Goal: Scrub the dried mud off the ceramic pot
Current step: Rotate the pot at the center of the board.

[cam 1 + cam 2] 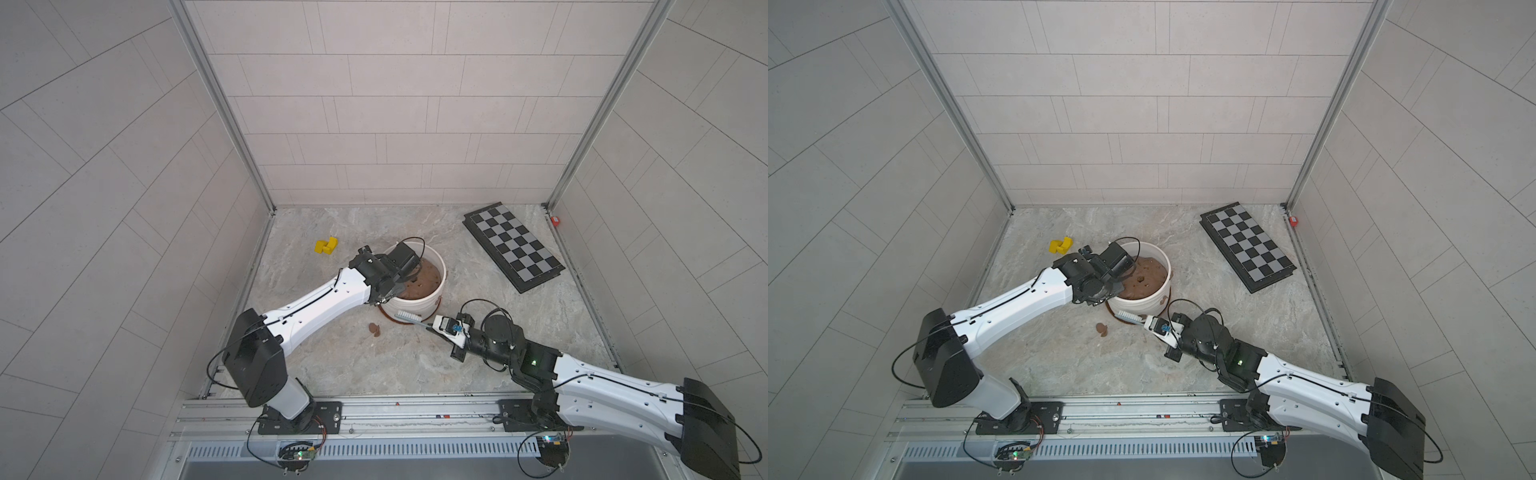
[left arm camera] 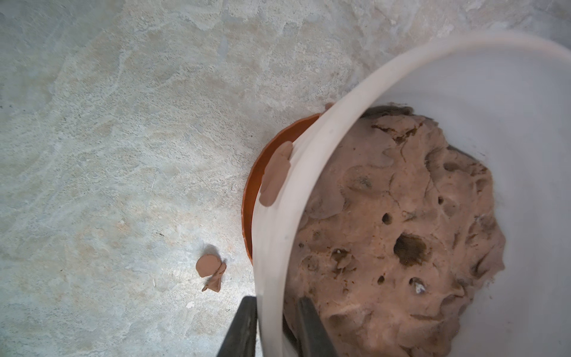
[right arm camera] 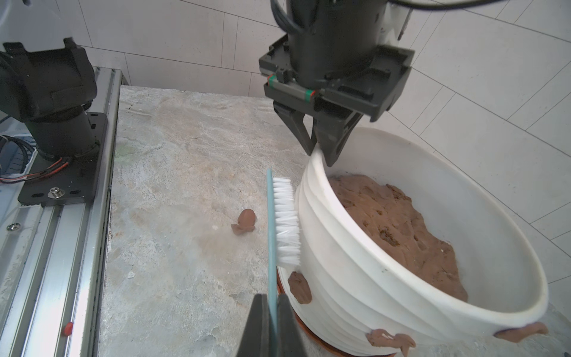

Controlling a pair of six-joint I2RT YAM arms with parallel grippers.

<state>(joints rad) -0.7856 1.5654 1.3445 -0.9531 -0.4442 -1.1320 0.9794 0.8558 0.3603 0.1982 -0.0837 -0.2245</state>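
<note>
The left claw [image 3: 321,156] straddled the rim of the pot [image 3: 355,278]; grip unclear. The right claw [image 3: 272,324] clamped a brush [image 3: 285,222], bristles against the pot's side near a mud [image 3: 299,289] patch. The pot stood on a saucer [image 2: 250,191], mid counter [image 3: 185,154].

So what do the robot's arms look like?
Both the left arm and right arm have smooth white shells with chunky black joints. Thin black cables loop along them. A small green light glows on the right one. The left tool is black with pointed fingers and tiny green and red marks; the right tool has dark fingers too.
</note>
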